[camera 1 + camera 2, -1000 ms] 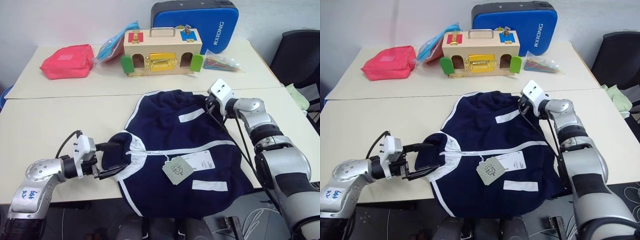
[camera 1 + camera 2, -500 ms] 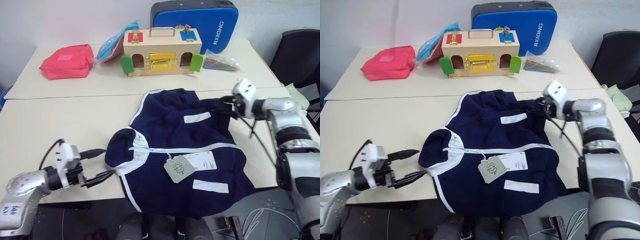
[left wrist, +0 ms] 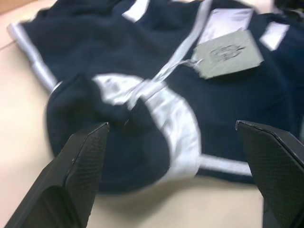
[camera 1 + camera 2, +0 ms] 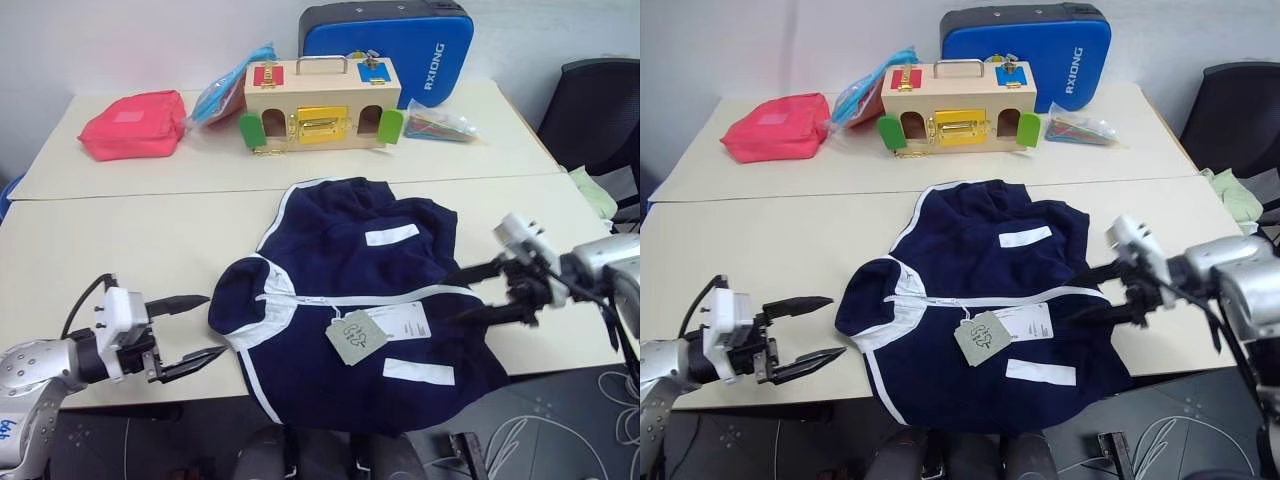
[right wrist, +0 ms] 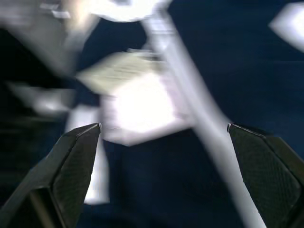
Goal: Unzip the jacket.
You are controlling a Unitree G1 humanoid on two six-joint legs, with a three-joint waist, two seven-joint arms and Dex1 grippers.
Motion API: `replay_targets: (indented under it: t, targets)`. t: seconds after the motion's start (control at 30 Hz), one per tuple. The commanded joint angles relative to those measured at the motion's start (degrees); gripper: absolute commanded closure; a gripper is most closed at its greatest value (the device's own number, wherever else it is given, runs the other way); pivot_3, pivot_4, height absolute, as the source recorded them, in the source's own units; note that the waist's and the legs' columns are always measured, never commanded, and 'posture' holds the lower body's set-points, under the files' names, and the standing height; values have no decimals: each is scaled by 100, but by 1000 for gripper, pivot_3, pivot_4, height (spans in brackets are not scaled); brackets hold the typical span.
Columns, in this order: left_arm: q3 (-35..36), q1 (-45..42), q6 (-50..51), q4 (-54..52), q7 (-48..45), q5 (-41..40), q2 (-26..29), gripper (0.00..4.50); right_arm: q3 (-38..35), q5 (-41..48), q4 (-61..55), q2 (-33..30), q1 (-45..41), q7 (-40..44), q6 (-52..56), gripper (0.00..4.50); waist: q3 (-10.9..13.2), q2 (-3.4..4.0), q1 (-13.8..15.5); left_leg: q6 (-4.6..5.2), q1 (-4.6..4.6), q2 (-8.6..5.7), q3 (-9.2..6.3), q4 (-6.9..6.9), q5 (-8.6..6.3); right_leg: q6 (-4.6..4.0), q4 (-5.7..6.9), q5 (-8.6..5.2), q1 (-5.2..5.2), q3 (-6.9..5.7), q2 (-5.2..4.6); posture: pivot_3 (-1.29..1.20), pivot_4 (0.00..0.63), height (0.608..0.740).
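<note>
From the head views, the jacket [image 4: 350, 300] lies flat between both grippers: the left gripper [image 4: 190, 328] is spread wide just beside its collar, and the right gripper [image 4: 470, 292] is spread wide at its opposite edge, gripping nothing. In the left wrist view the collar [image 3: 123, 118] is just ahead of the parted fingers [image 3: 80, 161]. In the right wrist view the hang tags [image 5: 137, 104] lie ahead of its parted fingers [image 5: 76, 161].

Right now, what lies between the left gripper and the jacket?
Only bare table. In the left eye view the left gripper, jaws open, stops short of the jacket collar.
</note>
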Motion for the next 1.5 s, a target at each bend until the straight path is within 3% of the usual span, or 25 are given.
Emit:
replay_targets:
  t: [0.03,0.2,0.3,0.4,0.63,0.8,1.07,1.3,1.5]
  targets:
    - [-306,-120,-115,-148,-128,29,13,0,205,-145,-374,149,-120,-596,441,44,0,0,12,-1,-2,-2,0,0,-1,0,-2,0,-2,0,0,0,150,740]
    - [-669,-343,-162,19,-187,134,1,0,556,-134,-316,609,-490,-1009,979,44,0,-2,11,1,-6,-6,1,-2,2,-1,-6,0,-4,-2,0,0,150,740]
    - [-796,-426,-200,50,-159,164,-39,0,601,-465,91,1243,-719,-1673,654,44,-1,-3,5,28,-8,-6,2,-7,19,-4,-12,-2,-4,-7,5,0,150,740]
    - [-816,-406,-195,16,-101,154,-74,0,878,-707,204,1200,-810,-1497,478,44,0,-2,8,33,-9,-12,7,-5,23,-4,-7,-2,-4,-8,8,0,150,740]
    - [-754,-264,-229,-23,36,181,-120,0,1062,153,-335,996,-941,-842,1875,44,0,-3,14,41,-10,-13,1,-1,24,-3,-6,-1,0,-11,4,0,150,740]
    - [-710,-231,-283,15,67,200,-98,0,938,580,-487,1118,-1160,-1067,2605,44,0,-3,3,40,-7,-9,-3,-4,24,-3,-5,-1,0,-11,3,0,150,740]
    - [-882,-340,-361,78,190,302,-221,0,1240,498,-172,1582,-1116,-1707,2960,44,0,-3,9,39,-8,-11,-4,-7,24,-3,-10,-1,0,-11,2,0,150,740]
    - [-930,-512,-402,240,183,361,-268,0,741,976,3,2489,-1114,-2406,4020,44,-2,-5,9,38,-8,-12,-3,-6,25,-3,-2,-1,-1,-12,4,0,150,740]
    - [-1045,-781,-496,542,129,438,-281,0,343,1135,82,3074,-925,-3039,4611,2043,-2,-7,8,39,-9,-13,-3,-7,25,-3,-3,-1,-1,-12,4,0,150,740]
